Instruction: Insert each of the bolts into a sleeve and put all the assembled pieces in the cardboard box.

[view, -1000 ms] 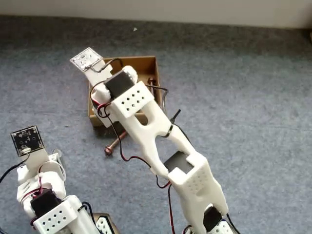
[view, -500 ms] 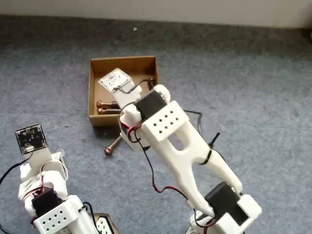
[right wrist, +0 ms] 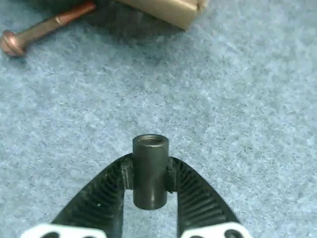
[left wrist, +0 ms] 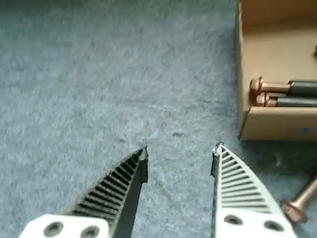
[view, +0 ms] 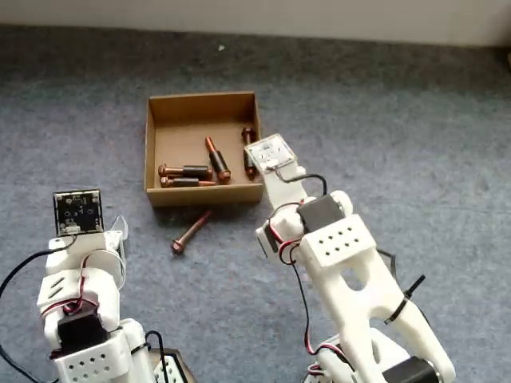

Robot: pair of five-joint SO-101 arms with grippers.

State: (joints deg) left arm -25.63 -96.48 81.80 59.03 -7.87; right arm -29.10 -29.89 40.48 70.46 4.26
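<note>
**Right pincer has a sleeve, one bolt loose on the carpet**

So we've got a grey short-pile carpet (view: 415, 128) covering the whole work surface. A pale strip of wall (view: 319, 12) runs along its far edge.

The right pincer (right wrist: 150, 160) is pinching a dark sleeve (right wrist: 150, 173) between its two black ribbed fingers, and the sleeve's open end sticks out past the tips. Ahead of that pincer and off to one side, a copper-coloured loose bolt (right wrist: 47, 29) lies flat on the carpet. A corner of the cardboard box (right wrist: 168, 7) sits just beyond it.

The left pincer (left wrist: 181, 148) is spread wide, one finger black and one white, with bare carpet showing between the tips. The box is ahead of it on the white finger's side, and the bolt's head is just beside that finger.

In the box we count four assembled pieces (view: 188, 171). Two lie side by side and touching, one sits at an angle near them, and one lies along the wall nearest the right arm, partly hidden by it.
</note>
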